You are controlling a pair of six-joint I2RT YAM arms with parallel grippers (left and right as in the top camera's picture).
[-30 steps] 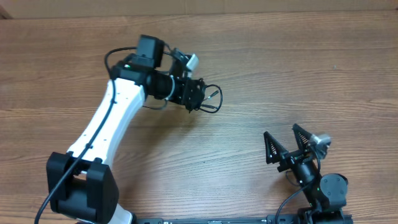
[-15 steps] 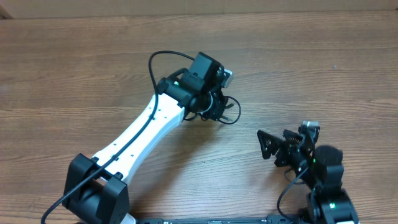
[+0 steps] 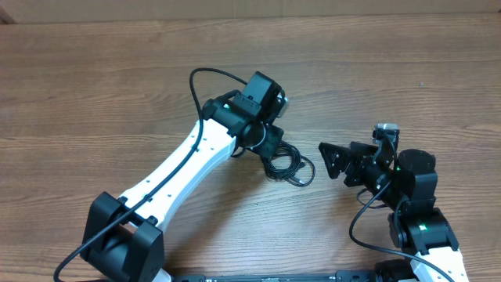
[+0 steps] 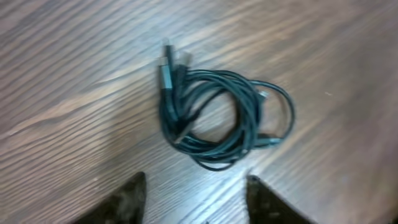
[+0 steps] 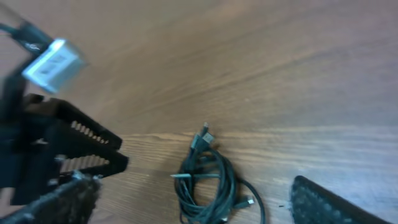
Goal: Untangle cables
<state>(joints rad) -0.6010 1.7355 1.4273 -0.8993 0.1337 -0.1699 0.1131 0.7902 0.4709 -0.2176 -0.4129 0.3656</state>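
"Cables point(image 3: 288, 164), where do they lie?"
"On the table point(image 3: 407, 70), all in one coiled knot, between the two grippers. The left wrist view shows them point(image 4: 171, 106) flat on the wood, with some plug ends together at one side."
"Does the left gripper point(image 3: 272, 150) hold them?"
"No. Its fingers point(image 4: 134, 199) stand apart and nothing is between them. The coil lies just beyond the tips."
"And the right gripper point(image 3: 348, 160)?"
"It is spread wide and empty. It points toward the coil, near it but not touching. In its own view the coil point(image 5: 202, 168) lies ahead of it."
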